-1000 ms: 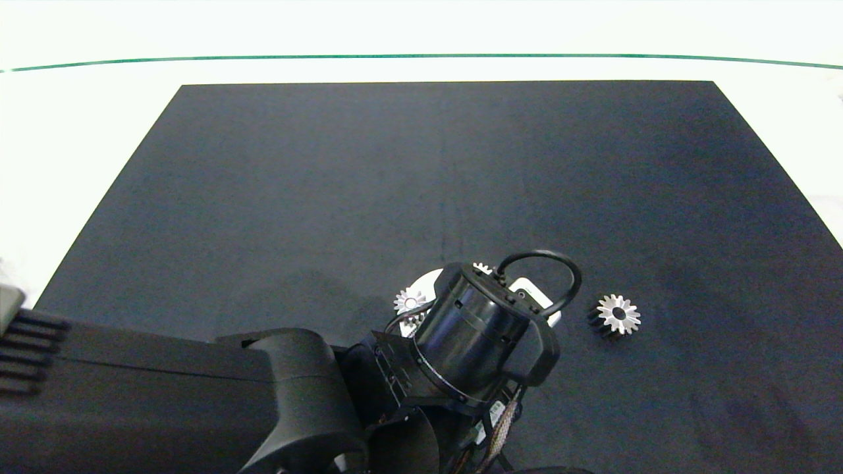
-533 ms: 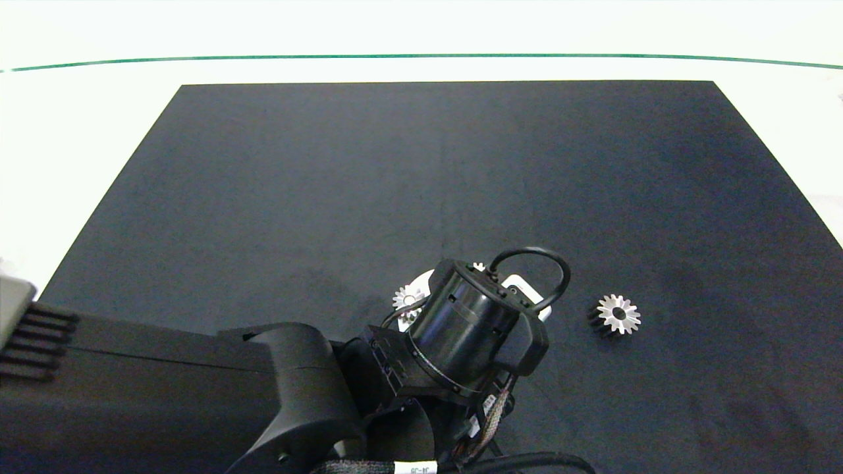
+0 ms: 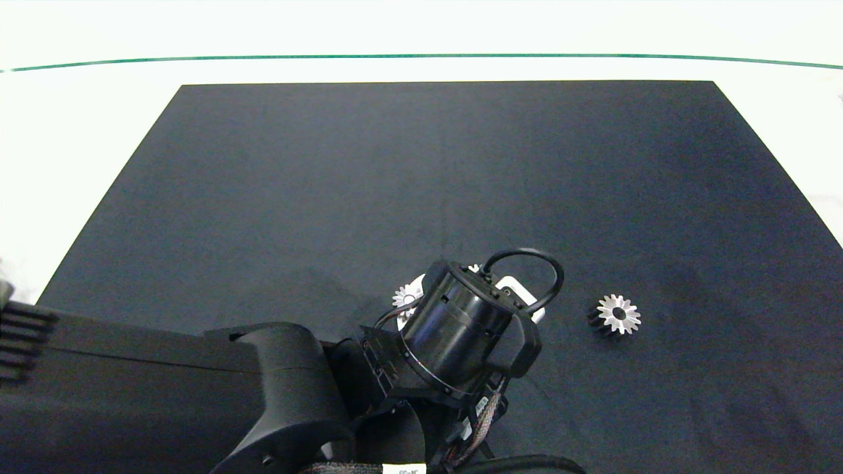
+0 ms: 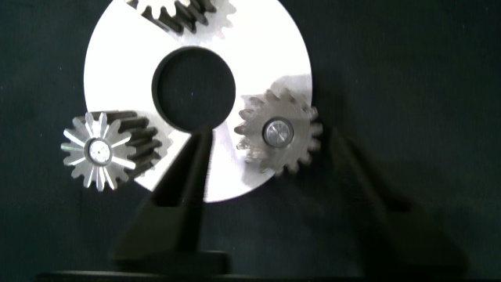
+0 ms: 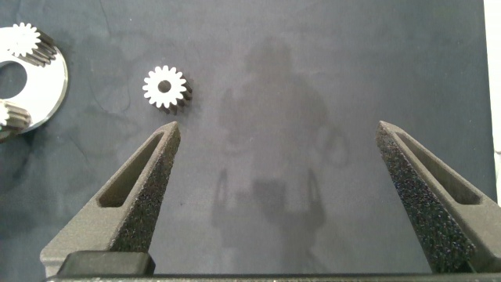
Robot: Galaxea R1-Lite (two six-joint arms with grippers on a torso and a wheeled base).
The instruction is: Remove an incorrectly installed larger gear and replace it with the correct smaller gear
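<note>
A round white plate [image 4: 258, 47] with a centre hole carries three gears on pegs. The larger gear [image 4: 278, 133], dull grey and a bit wider than the other two, sits on the plate's edge. My left gripper [image 4: 271, 135] hangs open just above it, one finger on each side, touching nothing. In the head view the left wrist [image 3: 461, 329] covers most of the plate [image 3: 419, 287]. The smaller gear [image 3: 618, 314] lies loose on the mat to the right of the plate, also seen from the right wrist [image 5: 164, 86]. My right gripper [image 5: 278, 129] is open and empty above bare mat, away from that gear.
Two bright short-toothed gears [image 4: 102, 150] [image 4: 180, 12] sit on the plate's other pegs; one shows beside the wrist [image 3: 406, 297]. A black mat [image 3: 421, 171] covers the white table [image 3: 79, 131]. A green line [image 3: 421, 56] runs along the far side.
The left arm's wrist has drifted a little to the left over the plate. The loose gear has not moved.
</note>
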